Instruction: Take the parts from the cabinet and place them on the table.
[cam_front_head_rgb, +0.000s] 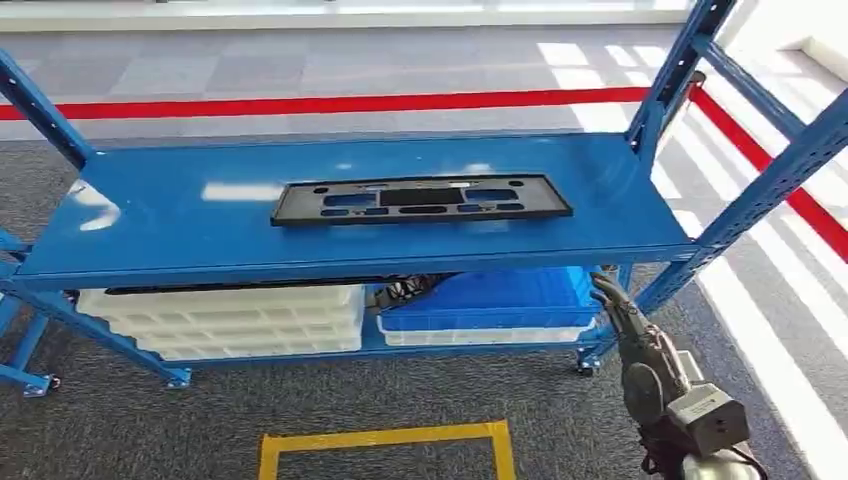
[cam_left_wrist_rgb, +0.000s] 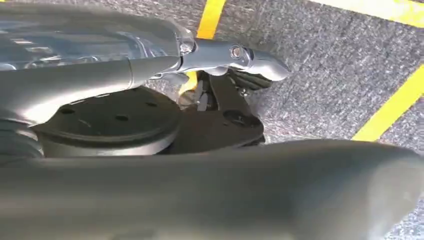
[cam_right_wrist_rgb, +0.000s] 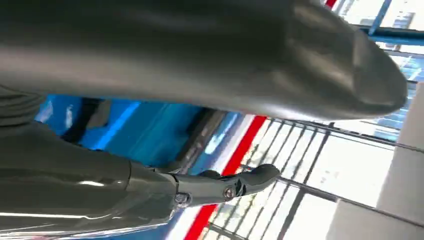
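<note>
The right hand is raised by the rack's right end, fingers straight and close together, nothing held. The black part is seen lying flat on the blue shelf, well apart, up and left. The left hand hangs over carpet, fingers loosely extended, holding nothing.

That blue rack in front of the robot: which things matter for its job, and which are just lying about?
Part of the job:
black part lying flat on the blue rack
right hand, raised beside the rack, holding nothing

Just lying about:
white trays on the lower shelf
blue bin beside them
yellow floor marking
</note>
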